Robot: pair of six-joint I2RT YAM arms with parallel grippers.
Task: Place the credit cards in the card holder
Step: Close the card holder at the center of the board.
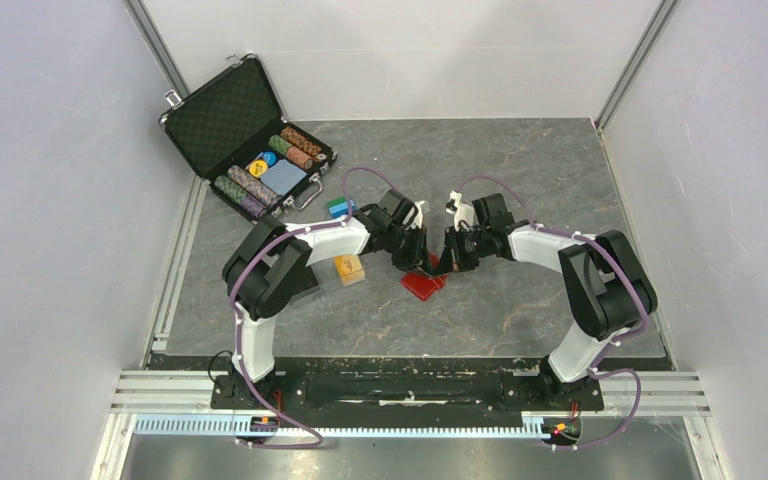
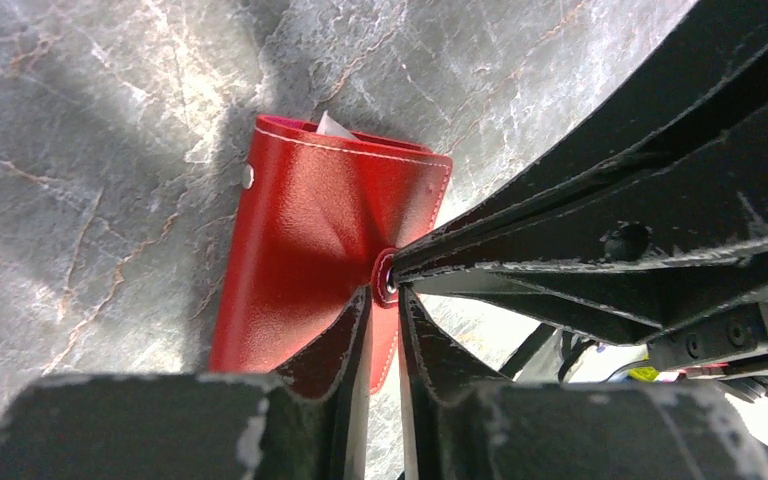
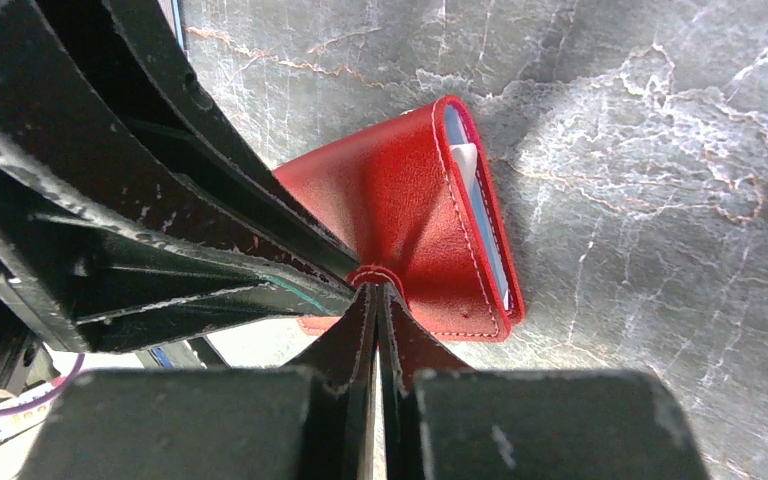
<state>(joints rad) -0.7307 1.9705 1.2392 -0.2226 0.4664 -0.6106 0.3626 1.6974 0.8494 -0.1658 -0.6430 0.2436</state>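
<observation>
The red card holder [image 1: 423, 285] lies on the grey marble table between the two arms, with both grippers meeting over it. My left gripper [image 2: 390, 288] is shut on its small snap tab [image 2: 388, 276]. My right gripper [image 3: 376, 288] is shut on the same tab from the other side. The card holder [image 2: 310, 240] is pulled up at the tab. A pale grey-blue card [image 3: 484, 215] sits inside the card holder [image 3: 410, 215], and its corner pokes out in the left wrist view [image 2: 333, 125]. Orange-gold credit cards [image 1: 348, 268] lie beside the left arm.
An open black foam-lined case [image 1: 248, 135] with striped poker chips stands at the back left. A small blue and green object [image 1: 340, 208] lies behind the left arm. White walls close in the table on three sides.
</observation>
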